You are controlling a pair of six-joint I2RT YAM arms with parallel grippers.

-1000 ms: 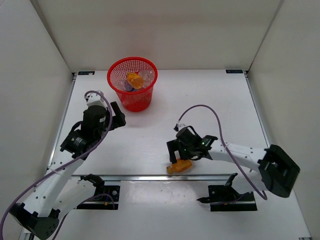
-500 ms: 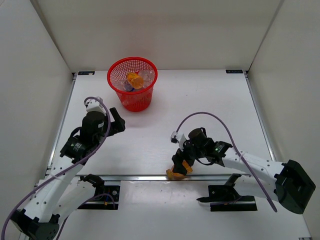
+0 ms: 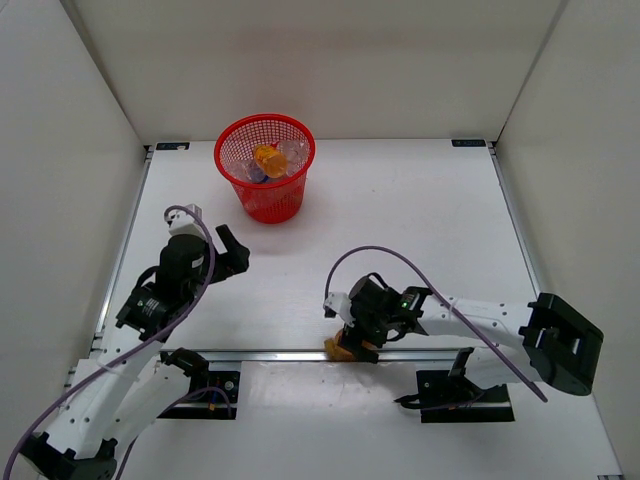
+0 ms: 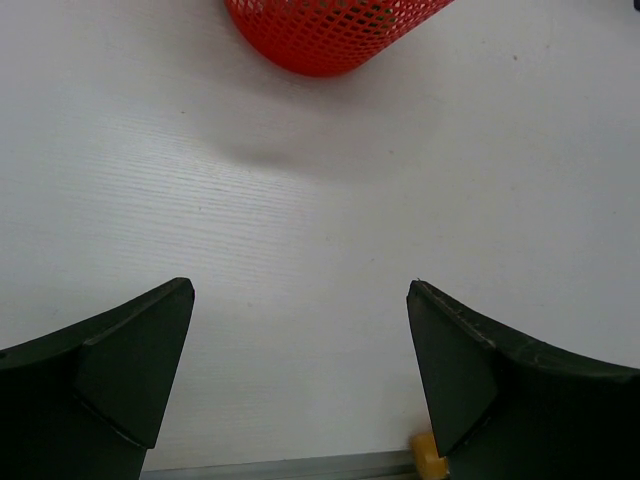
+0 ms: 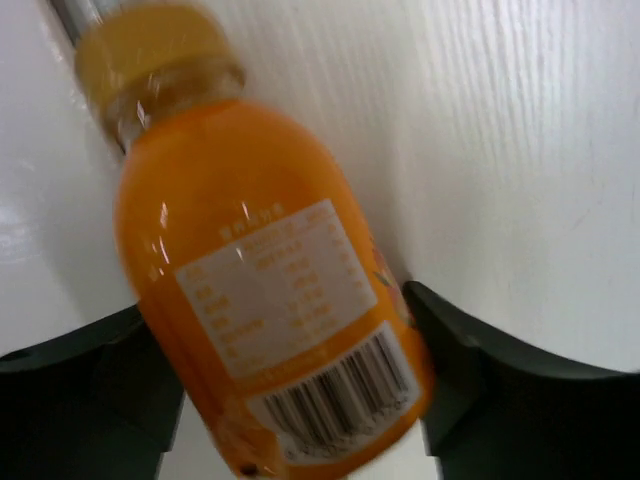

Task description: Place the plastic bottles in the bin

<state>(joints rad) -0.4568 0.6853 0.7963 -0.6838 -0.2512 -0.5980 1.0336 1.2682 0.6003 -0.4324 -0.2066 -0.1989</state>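
Note:
An orange bottle [image 5: 270, 280] with a yellow cap lies at the table's near edge [image 3: 343, 349]. My right gripper [image 5: 275, 310] is closing on it, one finger against each side of its body [image 3: 358, 338]. The cap also peeks out at the bottom of the left wrist view [image 4: 425, 455]. The red mesh bin [image 3: 270, 205] stands at the back left, its base visible at the top of the left wrist view [image 4: 320, 35]. Inside lie another orange bottle [image 3: 267, 158] and clear bottles [image 3: 293, 152]. My left gripper [image 3: 232, 255] is open over bare table [image 4: 300, 290], short of the bin.
A metal rail [image 3: 260, 353] runs along the near table edge, right by the bottle. White walls enclose the table on the left, back and right. A purple cable [image 3: 400, 258] arcs over the right arm.
My right gripper lowered onto the orange bottle at the near edge and began closing on it. The left arm drew back a little from the bin, still open.

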